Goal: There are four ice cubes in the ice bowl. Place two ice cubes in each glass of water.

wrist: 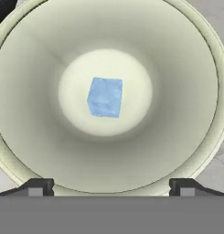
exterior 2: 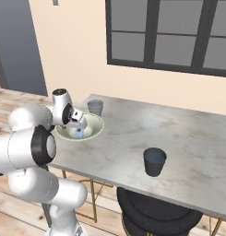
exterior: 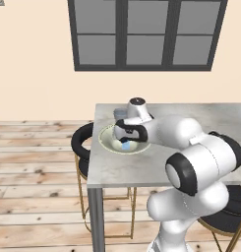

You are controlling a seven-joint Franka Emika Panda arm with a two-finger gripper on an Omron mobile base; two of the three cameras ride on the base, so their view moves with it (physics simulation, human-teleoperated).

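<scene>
hand view: one ice cube [wrist: 105,97] in the ice bowl [wrist: 186,119]; jaws spread wide, empty.

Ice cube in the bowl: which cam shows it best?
Hand view. It looks straight down into the ice bowl, with the ice cube unobstructed at the centre of the floor. In the left base view the cube is a small blue speck under the gripper; the right base view shows the same speck.

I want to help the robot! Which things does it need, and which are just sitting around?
Needed: ice cube, bowl, near glass, far glass, claw, open above the bowl.
Just around: table, stools, window.
</scene>
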